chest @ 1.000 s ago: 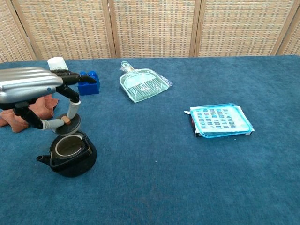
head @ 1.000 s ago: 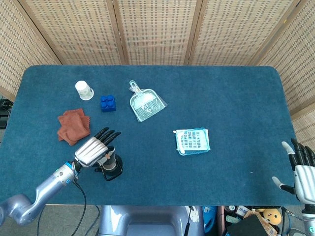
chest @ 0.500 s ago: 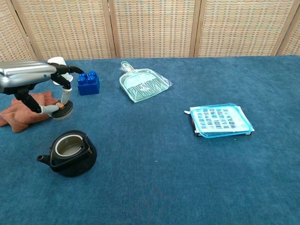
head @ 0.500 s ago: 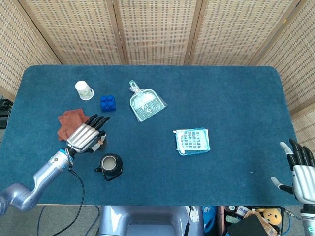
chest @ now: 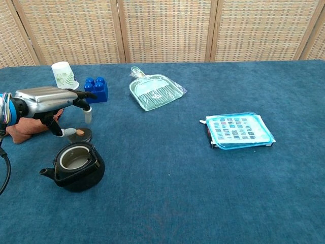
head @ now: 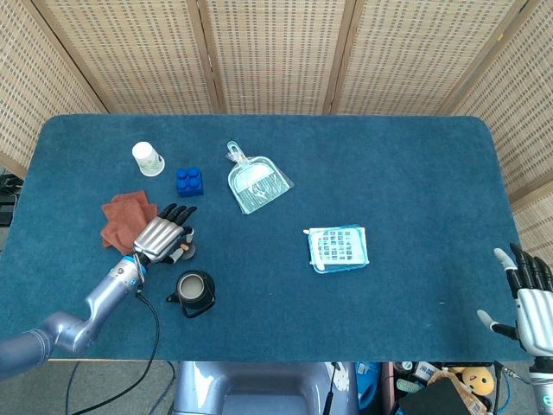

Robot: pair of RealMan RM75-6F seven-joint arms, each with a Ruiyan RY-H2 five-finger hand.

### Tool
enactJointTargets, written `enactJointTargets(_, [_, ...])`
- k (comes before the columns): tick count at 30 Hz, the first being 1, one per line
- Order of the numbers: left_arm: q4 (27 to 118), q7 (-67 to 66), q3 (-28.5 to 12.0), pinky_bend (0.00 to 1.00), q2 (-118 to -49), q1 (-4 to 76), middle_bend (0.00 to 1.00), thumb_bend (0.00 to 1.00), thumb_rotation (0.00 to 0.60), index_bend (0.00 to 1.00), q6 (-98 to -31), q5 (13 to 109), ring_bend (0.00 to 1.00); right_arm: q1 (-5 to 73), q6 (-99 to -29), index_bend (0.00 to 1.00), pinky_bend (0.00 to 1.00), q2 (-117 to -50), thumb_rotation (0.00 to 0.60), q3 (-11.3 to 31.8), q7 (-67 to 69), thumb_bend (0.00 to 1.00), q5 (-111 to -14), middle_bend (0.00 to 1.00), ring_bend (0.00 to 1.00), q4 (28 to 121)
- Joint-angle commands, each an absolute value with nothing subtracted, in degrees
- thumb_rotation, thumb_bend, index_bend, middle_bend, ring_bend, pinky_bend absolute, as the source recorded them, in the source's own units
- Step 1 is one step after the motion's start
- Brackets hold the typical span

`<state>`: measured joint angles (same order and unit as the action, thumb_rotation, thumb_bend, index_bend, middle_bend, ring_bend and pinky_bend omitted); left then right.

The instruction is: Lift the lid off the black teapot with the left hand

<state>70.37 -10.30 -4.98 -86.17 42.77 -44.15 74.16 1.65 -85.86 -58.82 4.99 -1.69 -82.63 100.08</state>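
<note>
The silver-backed left hand (chest: 48,101) hangs low over the blue desk (chest: 167,178), fingers loosely around the small dark round lid (chest: 81,135), which sits on the desk; whether it pinches the knob I cannot tell. Just right and nearer, the squat black teapot (chest: 75,166) stands uncovered. The lift looks done; next is letting go cleanly.

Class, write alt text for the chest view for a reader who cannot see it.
The left hand sets the lid on the blue table, just behind the open black teapot. Further back are a paper cup, blue brick, brown cloth and clear dustpan; a blue-lidded box lies right.
</note>
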Motion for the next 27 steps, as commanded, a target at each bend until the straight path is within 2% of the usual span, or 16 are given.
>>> enactJointTargets(1, [73.3,-14.3,-5.4,0.00,-85.2,42.8,0.00,0.34,0.600,0.00,-43.9,71.0,0.00,1.6,-85.9,0.00,0.00,-58.8,0.600,5.0,-1.6,0.00,-82.7,0.00,0.00,100.1])
enactJointTargets(5, [82.2,-16.3,-7.2,0.00,-80.2,40.8,0.00,0.30,0.600,0.00,-49.5,69.1,0.00,1.5,-86.2,0.00,0.00,-58.7,0.600,4.8,-1.5,0.00,-83.1,0.00,0.00,100.2])
enactJointTargets(7, [87.0,-15.7,-7.8,0.00,-76.7,38.4,0.00,0.29,0.600,0.00,-54.6,70.0,0.00,1.4,-86.4,0.00,0.00,-58.6,0.600,4.8,-1.3,0.00,-83.4,0.00,0.00,100.3])
enactJointTargets(13, [97.5,-11.7,-6.0,0.00,-66.8,29.0,0.00,0.17,0.600,0.00,-68.6,74.5,0.00,1.2,-86.9,0.00,0.00,-58.4,0.600,4.5,-1.0,0.00,-84.1,0.00,0.00,100.7])
enactJointTargets(20, [99.4,-6.0,-0.7,0.00,-61.0,16.9,0.00,0.12,0.600,0.00,-82.4,79.2,0.00,1.0,-87.7,0.00,0.00,-58.4,0.600,4.3,-0.7,0.00,-85.2,0.00,0.00,100.7])
enactJointTargets(27, [98.1,-3.0,1.3,0.00,-60.8,12.7,0.00,0.12,0.600,0.00,-84.3,80.4,0.00,0.7,-88.4,0.00,0.00,-58.5,0.600,4.3,-1.0,0.00,-85.5,0.00,0.00,100.6])
